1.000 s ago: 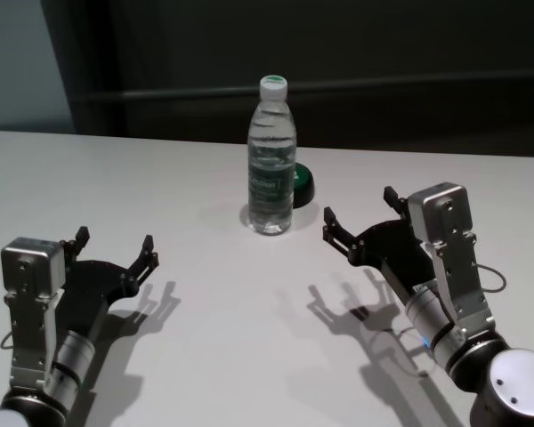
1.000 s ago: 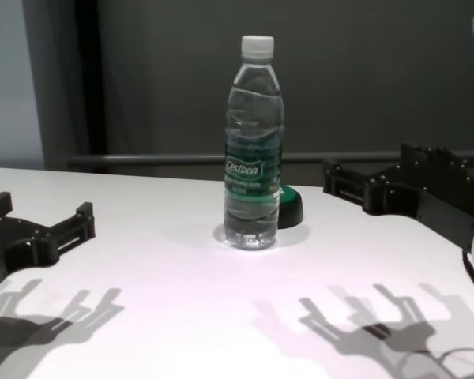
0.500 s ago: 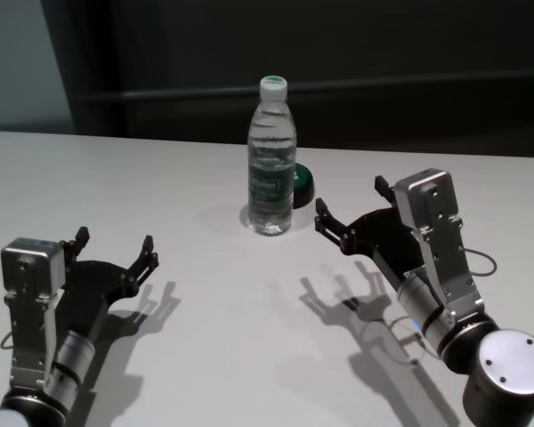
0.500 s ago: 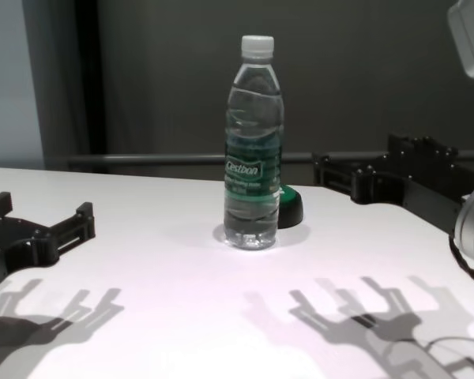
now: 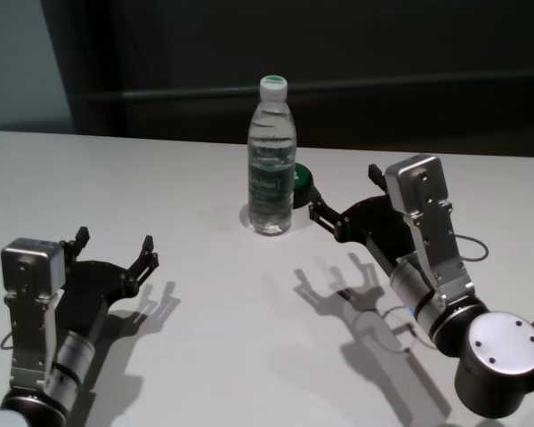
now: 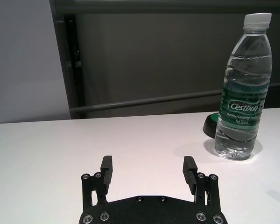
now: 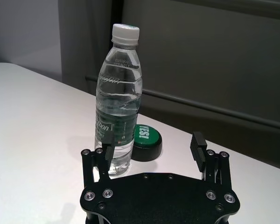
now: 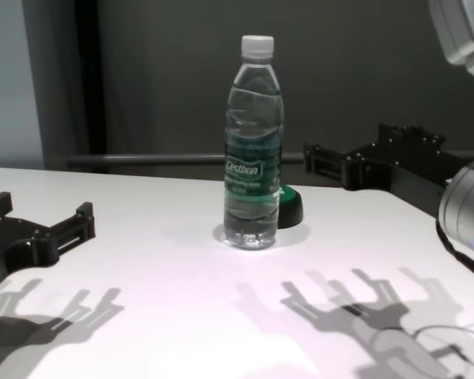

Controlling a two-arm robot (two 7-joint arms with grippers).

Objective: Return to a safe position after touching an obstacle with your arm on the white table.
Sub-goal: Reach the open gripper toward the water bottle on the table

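The obstacle, a tall clear water bottle with a white cap and green label, stands upright at the middle of the white table. My right gripper is open and empty, hovering just right of the bottle at about label height. A narrow gap shows between its nearer fingertip and the bottle. In the right wrist view the bottle stands just beyond one finger of the right gripper. My left gripper rests open low at the near left, well away from the bottle.
A low black-and-green round puck lies right behind the bottle, under the right gripper's reach. A dark wall and a rail run behind the table's far edge. A thin cable loops in the air by the right forearm.
My right arm has moved left and forward, bringing its open gripper closer to the bottle. The bottle and the left arm have not moved.
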